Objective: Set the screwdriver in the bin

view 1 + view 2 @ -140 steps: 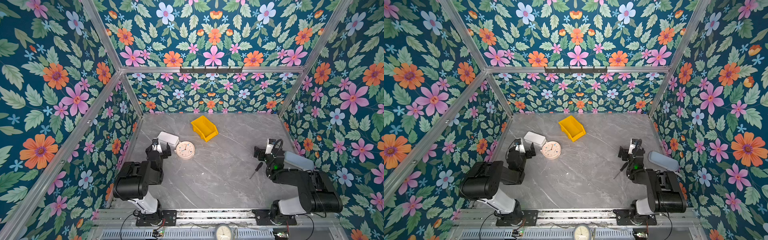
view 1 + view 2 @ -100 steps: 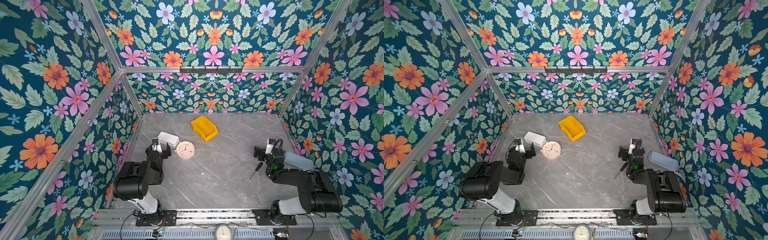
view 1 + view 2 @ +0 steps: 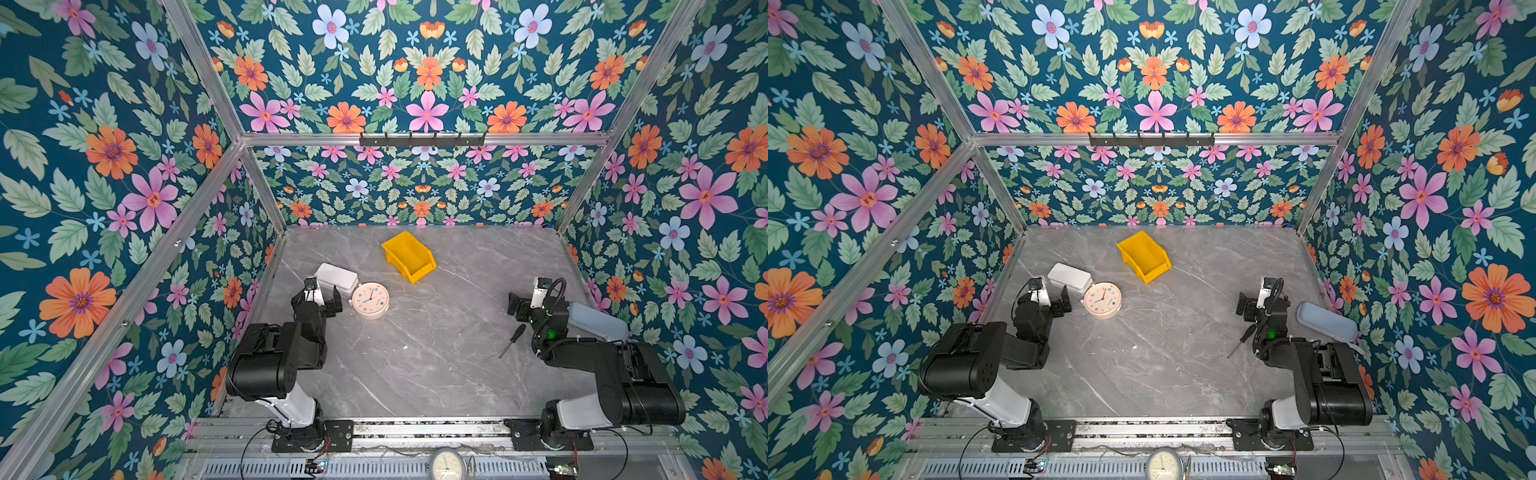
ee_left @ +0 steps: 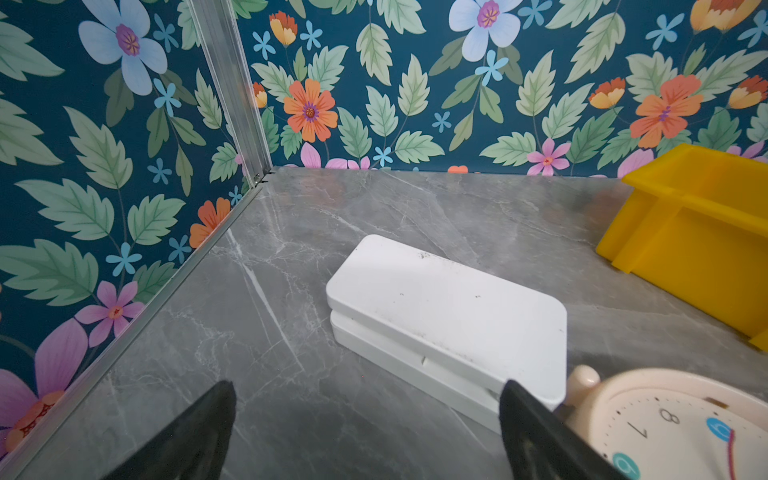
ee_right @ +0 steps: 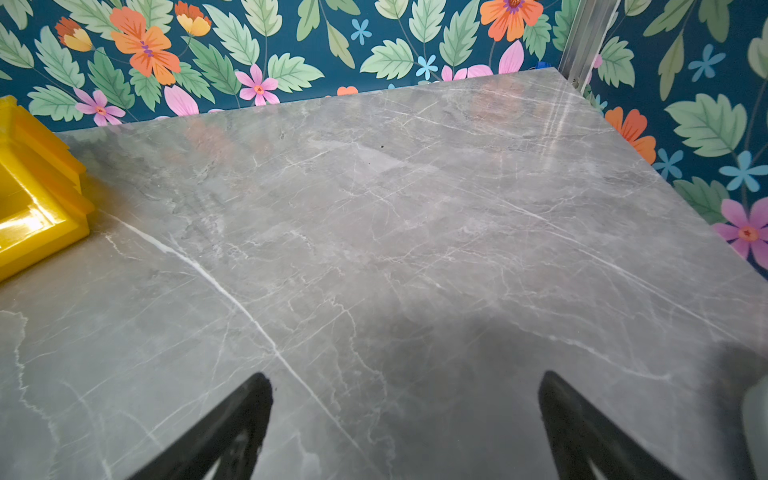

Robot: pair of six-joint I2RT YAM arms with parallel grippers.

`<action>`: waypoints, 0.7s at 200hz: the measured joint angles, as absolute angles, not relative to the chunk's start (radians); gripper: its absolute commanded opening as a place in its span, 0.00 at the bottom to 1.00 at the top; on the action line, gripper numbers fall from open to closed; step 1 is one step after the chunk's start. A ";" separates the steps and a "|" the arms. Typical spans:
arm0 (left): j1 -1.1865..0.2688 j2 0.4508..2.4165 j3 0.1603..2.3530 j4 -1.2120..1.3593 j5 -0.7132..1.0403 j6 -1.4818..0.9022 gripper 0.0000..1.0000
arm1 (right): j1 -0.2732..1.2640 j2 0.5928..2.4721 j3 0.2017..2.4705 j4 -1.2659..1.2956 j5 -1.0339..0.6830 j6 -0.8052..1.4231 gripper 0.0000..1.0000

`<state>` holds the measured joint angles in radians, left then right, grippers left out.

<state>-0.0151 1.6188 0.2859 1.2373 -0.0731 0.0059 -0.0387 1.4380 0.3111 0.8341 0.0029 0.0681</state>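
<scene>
Screwdriver (image 3: 512, 340) is found lying flat on the grey table (image 3: 415, 374), just beside the right arm, with its handle turned toward the back wall. It is well apart from the bin (image 3: 394, 241), which is set upright near the back middle. Right gripper (image 5: 405, 376) is held with its jaws spread wide over bare table. Left gripper (image 4: 365, 386) is likewise parted and is pointed at a white box (image 4: 449, 307); a clock (image 4: 673, 424) is seen beside it.

Yellow bin (image 3: 409, 257); grey marbled table (image 3: 415, 365); teal floral walls (image 3: 124, 166).
</scene>
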 measured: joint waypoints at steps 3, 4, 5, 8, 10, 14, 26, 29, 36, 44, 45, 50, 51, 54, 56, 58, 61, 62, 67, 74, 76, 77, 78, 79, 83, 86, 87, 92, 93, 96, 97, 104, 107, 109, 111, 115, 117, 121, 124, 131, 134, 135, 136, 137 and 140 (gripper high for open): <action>-0.015 1.619 0.286 1.237 -0.073 0.006 1.00 | -0.039 1.438 0.311 0.834 0.003 0.068 0.99; -0.015 1.619 0.286 1.237 -0.073 0.006 1.00 | -0.039 1.438 0.311 0.834 0.003 0.068 0.99; -0.015 1.619 0.286 1.237 -0.073 0.006 1.00 | -0.039 1.438 0.311 0.834 0.003 0.068 0.99; -0.015 1.619 0.286 1.237 -0.073 0.006 1.00 | -0.039 1.438 0.311 0.834 0.003 0.068 0.99; -0.015 1.619 0.286 1.237 -0.073 0.006 1.00 | -0.039 1.438 0.311 0.834 0.003 0.068 0.99; -0.015 1.619 0.286 1.237 -0.073 0.006 1.00 | -0.039 1.438 0.311 0.834 0.003 0.068 0.99; -0.015 1.619 0.286 1.237 -0.073 0.006 1.00 | -0.039 1.438 0.311 0.834 0.003 0.068 0.99; -0.015 1.619 0.286 1.237 -0.073 0.006 1.00 | -0.039 1.438 0.311 0.834 0.003 0.068 0.99; -0.015 1.619 0.286 1.237 -0.073 0.006 1.00 | -0.039 1.438 0.311 0.834 0.003 0.068 0.99; -0.015 1.619 0.286 1.237 -0.073 0.006 1.00 | -0.039 1.438 0.311 0.834 0.003 0.068 0.99; -0.015 1.619 0.286 1.237 -0.073 0.006 1.00 | -0.039 1.438 0.311 0.834 0.003 0.068 0.99; -0.015 1.619 0.285 1.238 -0.073 0.006 1.00 | -0.039 1.438 0.311 0.834 0.003 0.068 0.99; -0.015 1.619 0.285 1.238 -0.073 0.006 1.00 | -0.039 1.438 0.311 0.834 0.003 0.068 0.99; -0.015 1.619 0.284 1.238 -0.073 0.006 1.00 | -0.039 1.438 0.311 0.834 0.003 0.068 0.99; -0.015 1.619 0.284 1.238 -0.073 0.006 1.00 | -0.039 1.438 0.311 0.834 0.003 0.068 0.99; -0.015 1.618 0.283 1.239 -0.073 0.006 1.00 | -0.039 1.438 0.311 0.834 0.003 0.068 0.99; -0.015 1.618 0.282 1.240 -0.072 0.006 1.00 | -0.039 1.438 0.311 0.834 0.003 0.068 0.99; -0.015 1.618 0.281 1.241 -0.072 0.006 1.00 | -0.039 1.438 0.311 0.834 0.003 0.068 0.99; -0.015 1.618 0.279 1.242 -0.064 0.006 1.00 | -0.039 1.438 0.311 0.834 0.003 0.068 0.99; -0.015 1.618 0.273 1.245 -0.052 0.007 1.00 | -0.039 1.437 0.311 0.833 0.003 0.068 0.99; -0.015 1.618 0.271 1.246 -0.050 0.007 1.00 | -0.039 1.435 0.311 0.832 0.003 0.068 0.99; -0.015 1.618 0.270 1.246 -0.049 0.007 1.00 | -0.039 1.435 0.311 0.831 0.003 0.068 0.99; -0.015 1.617 0.269 1.248 -0.047 0.008 1.00 | -0.039 1.434 0.312 0.831 0.003 0.068 0.99; -0.015 1.617 0.268 1.248 -0.045 0.008 1.00 | -0.039 1.433 0.313 0.828 0.003 0.068 0.99; -0.015 1.616 0.263 1.250 -0.038 0.011 1.00 | -0.039 1.430 0.314 0.823 0.003 0.068 0.99; -0.015 1.613 0.259 1.251 -0.028 0.014 1.00 | -0.039 1.426 0.316 0.821 0.003 0.068 0.99; -0.015 1.612 0.258 1.251 -0.027 0.014 1.00 | -0.039 1.424 0.318 0.818 0.003 0.068 0.99; -0.015 1.605 0.251 1.253 -0.020 0.020 1.00 | -0.039 1.416 0.323 0.809 0.003 0.068 0.99; -0.015 1.604 0.250 1.254 -0.018 0.022 1.00 | -0.039 1.414 0.324 0.807 0.003 0.068 0.99; -0.015 1.600 0.245 1.256 -0.011 0.027 1.00 | -0.039 1.409 0.328 0.802 0.003 0.068 0.99; -0.015 1.598 0.244 1.256 -0.009 0.028 1.00 | -0.039 1.407 0.329 0.801 0.003 0.068 0.99; -0.015 1.581 0.234 1.259 0.004 0.030 1.00 | -0.039 1.390 0.337 0.789 0.003 0.068 0.99; -0.015 1.572 0.228 1.263 0.009 0.030 1.00 | -0.039 1.382 0.340 0.783 0.002 0.068 0.99; -0.015 1.566 0.223 1.264 0.012 0.030 1.00 | -0.039 1.379 0.341 0.781 0.002 0.068 0.99; -0.015 1.561 0.220 1.266 0.015 0.030 1.00 | -0.039 1.374 0.343 0.777 0.002 0.068 0.99; -0.015 1.544 0.212 1.268 0.025 0.033 1.00 | -0.039 1.364 0.345 0.769 -0.001 0.068 0.99; -0.016 1.538 0.209 1.269 0.028 0.034 1.00 | -0.039 1.359 0.347 0.763 -0.001 0.068 0.99; -0.016 1.516 0.200 1.268 0.035 0.036 1.00 | -0.039 1.348 0.349 0.751 -0.004 0.068 0.99; -0.016 1.498 0.192 1.267 0.044 0.038 1.00 | -0.039 1.340 0.351 0.740 -0.006 0.068 0.99; -0.019 1.459 0.180 1.267 0.059 0.047 1.00 | -0.039 1.317 0.360 0.708 -0.013 0.068 0.99; -0.020 1.449 0.177 1.267 0.064 0.051 1.00 | -0.039 1.306 0.363 0.695 -0.017 0.068 0.99; -0.020 1.435 0.175 1.265 0.070 0.056 1.00 | -0.039 1.304 0.364 0.691 -0.017 0.068 0.99; -0.021 1.431 0.174 1.264 0.072 0.056 1.00 | -0.039 1.298 0.366 0.684 -0.019 0.068 0.99; -0.021 1.427 0.173 1.263 0.073 0.056 1.00 | -0.039 1.295 0.366 0.680 -0.020 0.068 0.99; -0.023 1.404 0.171 1.257 0.079 0.059 1.00 | -0.039 1.283 0.371 0.663 -0.024 0.068 0.99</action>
<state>-0.0235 1.4044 0.1707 1.2572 0.0792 0.0586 -0.0387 1.2831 0.3710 0.6632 -0.0238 0.0685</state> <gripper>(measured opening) 0.998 0.992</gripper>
